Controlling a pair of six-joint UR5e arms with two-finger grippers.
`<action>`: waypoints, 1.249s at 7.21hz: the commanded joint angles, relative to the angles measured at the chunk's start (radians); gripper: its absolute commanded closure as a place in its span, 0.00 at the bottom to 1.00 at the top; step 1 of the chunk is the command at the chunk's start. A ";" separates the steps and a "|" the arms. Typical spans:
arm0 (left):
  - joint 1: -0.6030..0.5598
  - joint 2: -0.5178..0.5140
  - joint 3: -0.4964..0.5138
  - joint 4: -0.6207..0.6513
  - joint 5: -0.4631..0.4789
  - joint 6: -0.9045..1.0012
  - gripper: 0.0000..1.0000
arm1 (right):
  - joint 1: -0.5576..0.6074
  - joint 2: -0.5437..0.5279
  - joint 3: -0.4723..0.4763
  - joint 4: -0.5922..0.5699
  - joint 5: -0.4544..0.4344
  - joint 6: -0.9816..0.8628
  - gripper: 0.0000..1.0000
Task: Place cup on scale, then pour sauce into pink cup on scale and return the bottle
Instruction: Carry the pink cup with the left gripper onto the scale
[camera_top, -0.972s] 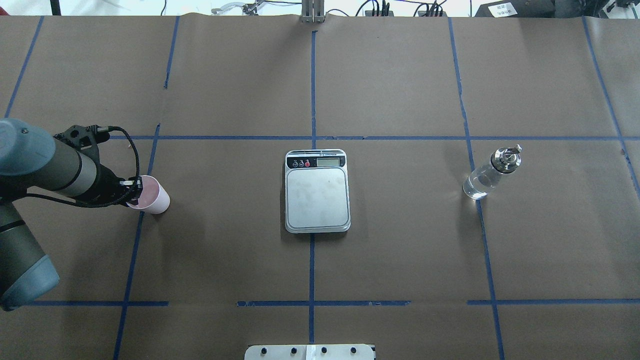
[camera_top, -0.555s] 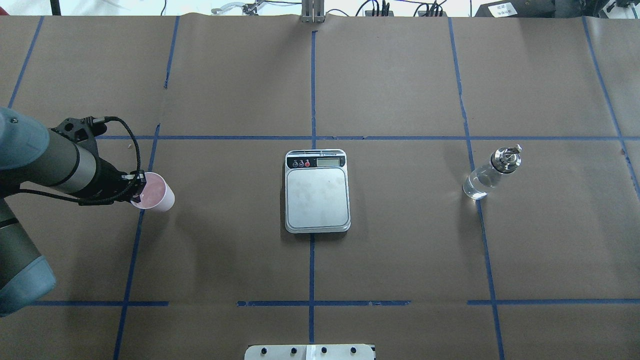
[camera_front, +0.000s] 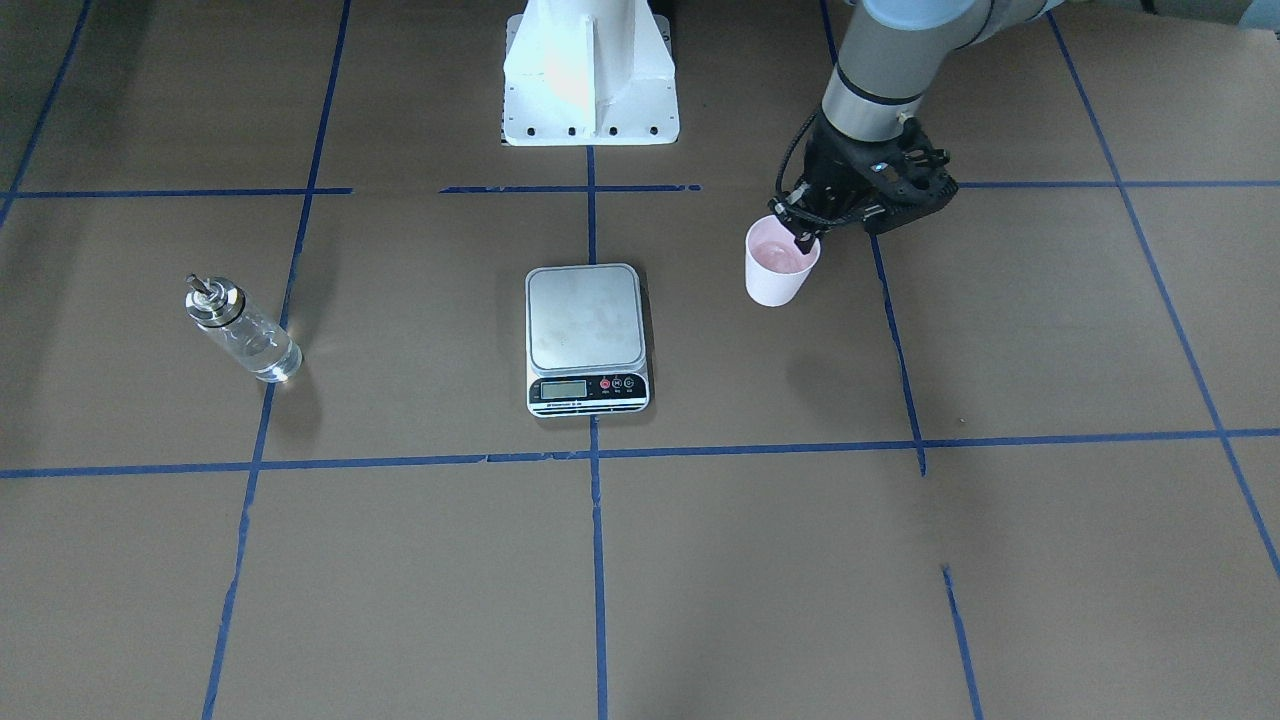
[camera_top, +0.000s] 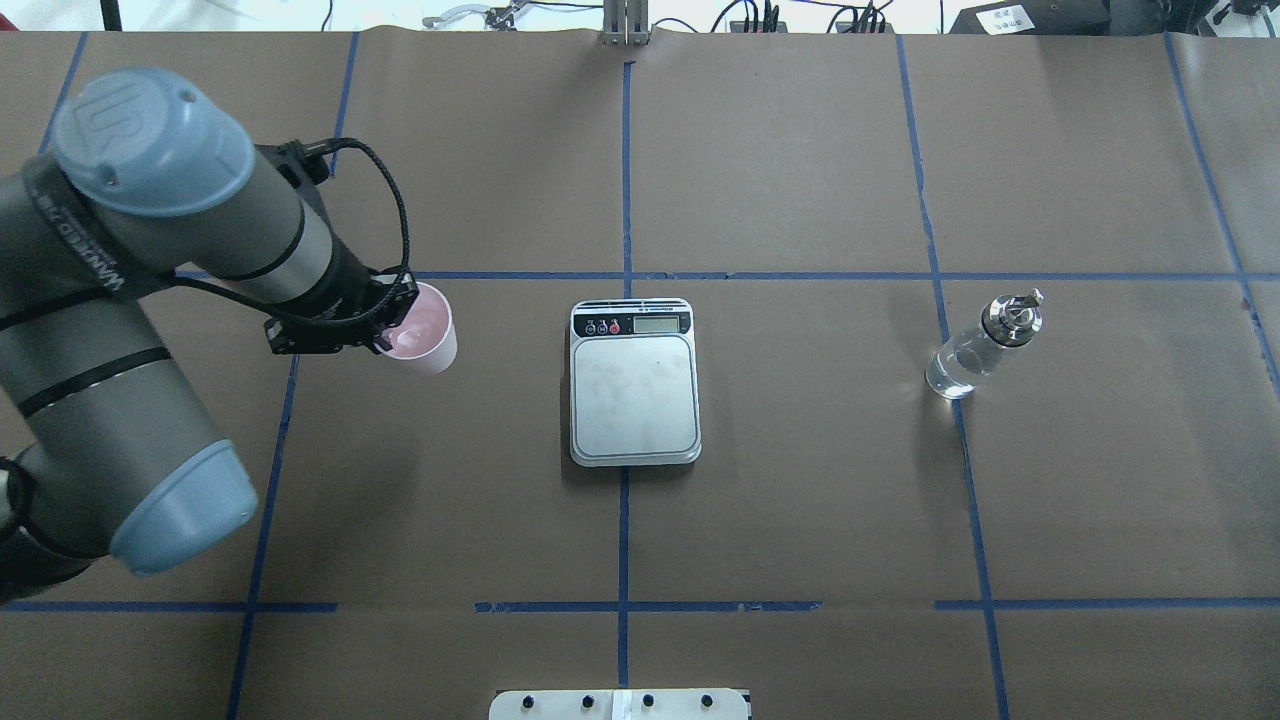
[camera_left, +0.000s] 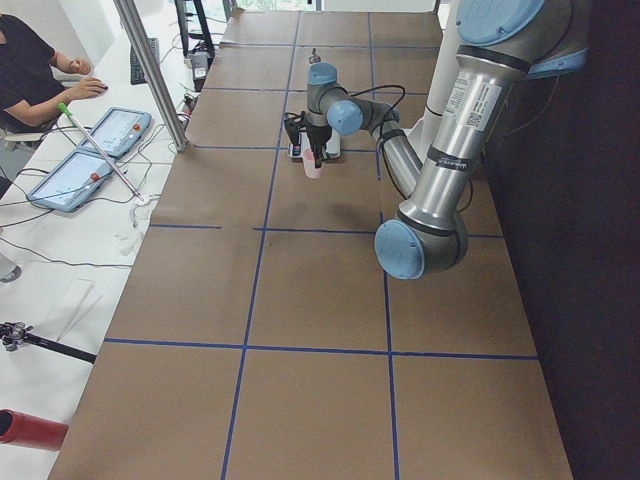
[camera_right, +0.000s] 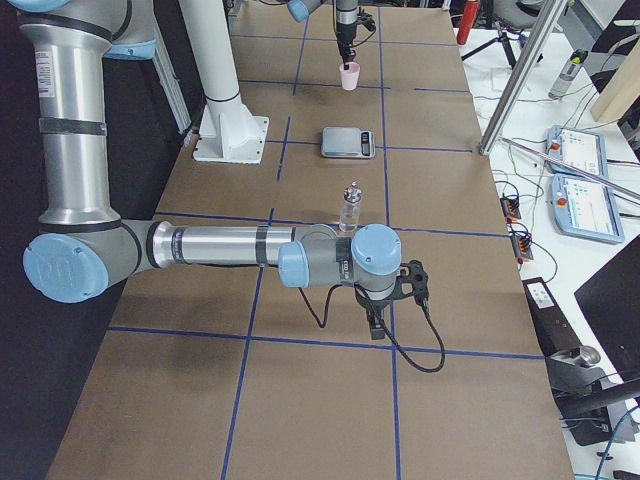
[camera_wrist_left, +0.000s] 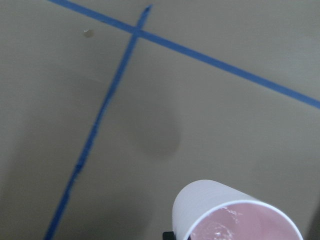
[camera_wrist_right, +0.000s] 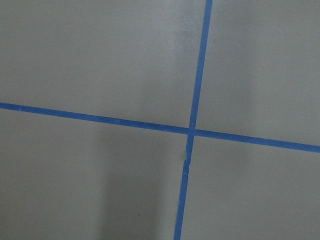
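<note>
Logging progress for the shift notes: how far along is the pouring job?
Done: the left gripper grips the cup by its rim, clear of the table. In hand: the carry, with the cup short of the scale, whose platform is bare. Left: setting it down, pouring from the bottle, which stands untouched, and returning it.

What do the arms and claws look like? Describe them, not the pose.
The left arm and right arm are silver-grey tubes with light blue joint caps; the left shows a UR logo and lettering. The left claw and right claw are black, each trailing a black cable.
</note>
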 joint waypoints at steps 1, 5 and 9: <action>0.020 -0.207 0.177 0.010 -0.033 -0.135 1.00 | 0.000 0.000 0.006 0.000 0.008 0.002 0.00; 0.167 -0.323 0.346 -0.071 0.035 -0.274 1.00 | 0.000 0.000 0.012 -0.007 0.015 0.002 0.00; 0.173 -0.330 0.397 -0.124 0.035 -0.277 1.00 | 0.000 0.002 0.014 -0.009 0.015 0.004 0.00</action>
